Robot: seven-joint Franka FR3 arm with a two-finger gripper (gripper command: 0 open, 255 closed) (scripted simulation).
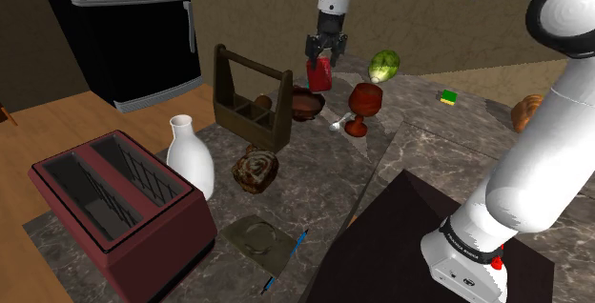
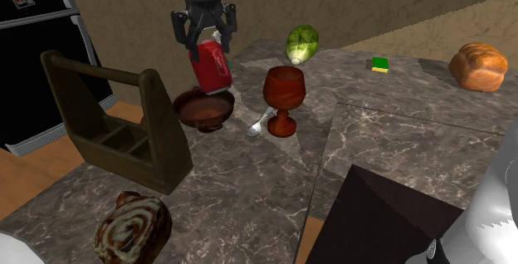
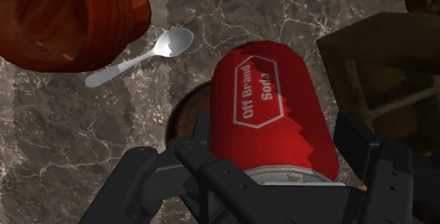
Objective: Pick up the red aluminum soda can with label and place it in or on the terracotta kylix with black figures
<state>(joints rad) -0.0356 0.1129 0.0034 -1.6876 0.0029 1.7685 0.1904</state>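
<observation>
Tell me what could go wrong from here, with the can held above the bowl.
1. The gripper holds the red can by its top end, above the shallow brown bowl; if the jaws open here, it may fall over or roll out.
2. The goblet and the spoon are close beside the bowl; a can that rolls out could hit them.

red can (image 3: 271,110), label "Off Brand Soda"

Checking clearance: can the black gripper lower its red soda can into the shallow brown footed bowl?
Probably yes: the gripper holds the can just above the bowl, nothing between; dark wooden caddy and red goblet stand aside.
</observation>
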